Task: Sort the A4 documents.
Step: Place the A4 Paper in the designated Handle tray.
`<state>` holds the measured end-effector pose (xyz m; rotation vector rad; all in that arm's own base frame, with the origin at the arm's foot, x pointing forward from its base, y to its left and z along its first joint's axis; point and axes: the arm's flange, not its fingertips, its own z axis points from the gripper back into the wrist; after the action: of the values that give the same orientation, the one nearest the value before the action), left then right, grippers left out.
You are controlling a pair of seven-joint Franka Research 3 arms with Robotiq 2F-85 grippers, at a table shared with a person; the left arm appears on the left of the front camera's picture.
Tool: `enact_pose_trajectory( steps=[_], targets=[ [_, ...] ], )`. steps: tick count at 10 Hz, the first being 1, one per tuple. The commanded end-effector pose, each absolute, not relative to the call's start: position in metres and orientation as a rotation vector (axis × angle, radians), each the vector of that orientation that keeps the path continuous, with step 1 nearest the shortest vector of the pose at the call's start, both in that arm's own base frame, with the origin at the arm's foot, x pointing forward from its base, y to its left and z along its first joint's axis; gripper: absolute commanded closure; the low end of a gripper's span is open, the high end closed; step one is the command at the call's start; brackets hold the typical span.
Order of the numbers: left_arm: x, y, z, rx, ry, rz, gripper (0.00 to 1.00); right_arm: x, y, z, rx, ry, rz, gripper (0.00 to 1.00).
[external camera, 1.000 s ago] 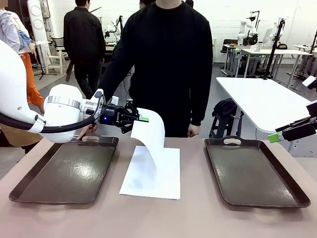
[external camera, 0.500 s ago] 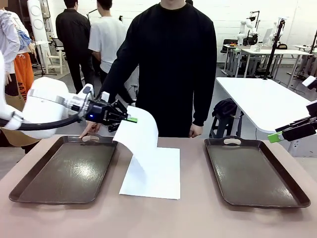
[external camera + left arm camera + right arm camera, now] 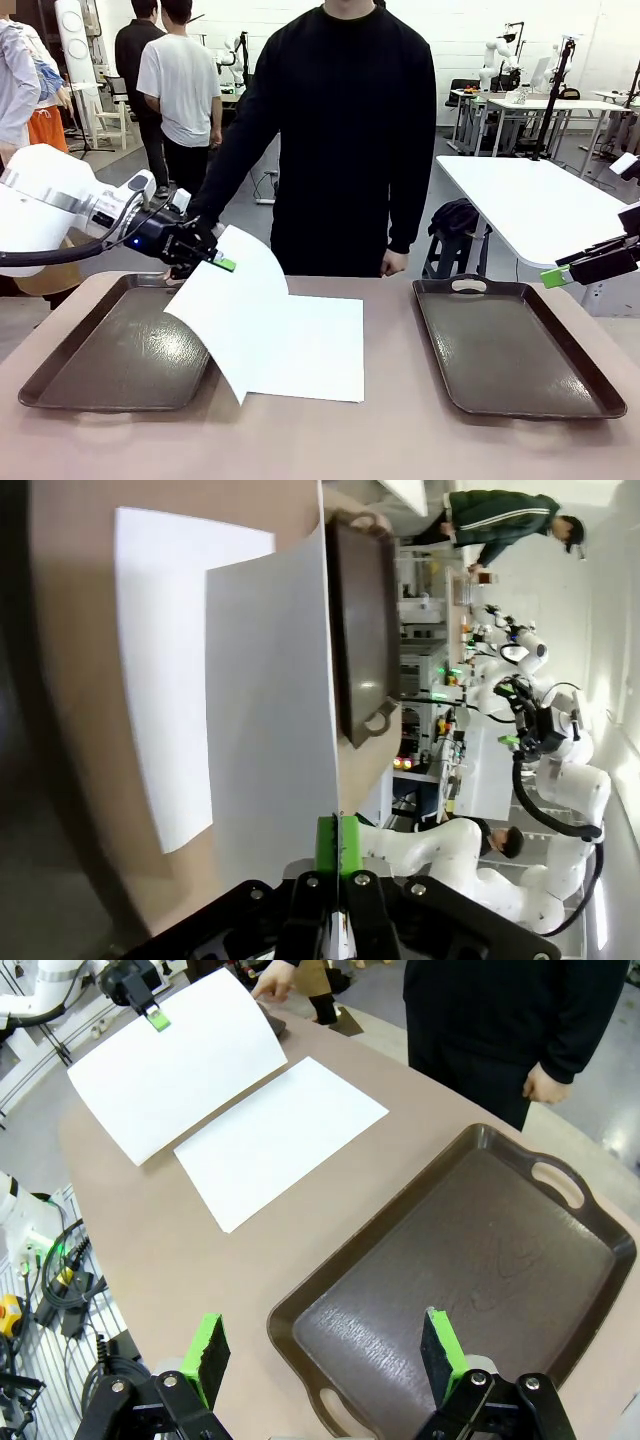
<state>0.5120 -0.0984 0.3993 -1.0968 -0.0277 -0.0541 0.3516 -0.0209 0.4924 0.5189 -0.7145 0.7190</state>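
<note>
Left tool (image 3: 226, 264) pinches a raised A4 document (image 3: 235, 310) by its edge; right tool (image 3: 323, 1348) hangs open.

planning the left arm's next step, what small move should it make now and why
Probably carry the held sheet farther left and lower it flat into the left tray. The left pincer is shut on the sheet's edge, and the sheet hangs tilted above the tray's right rim, not yet over its middle.
</note>
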Motion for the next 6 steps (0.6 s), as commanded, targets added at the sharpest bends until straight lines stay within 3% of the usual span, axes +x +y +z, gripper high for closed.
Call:
enact_pose_trajectory(
  steps=[1,6],
  targets=[
    [0.509,-0.089,0.39,-1.053,-0.06,-0.035,0.99,0.357,-0.02,0.49,0.542,-0.734,0.728,0.0],
    [0.517,-0.036,0.373,-0.876,-0.097,-0.014,0.99,0.357,-0.02,0.49,0.542,-0.734,0.728,0.0]
  ],
)
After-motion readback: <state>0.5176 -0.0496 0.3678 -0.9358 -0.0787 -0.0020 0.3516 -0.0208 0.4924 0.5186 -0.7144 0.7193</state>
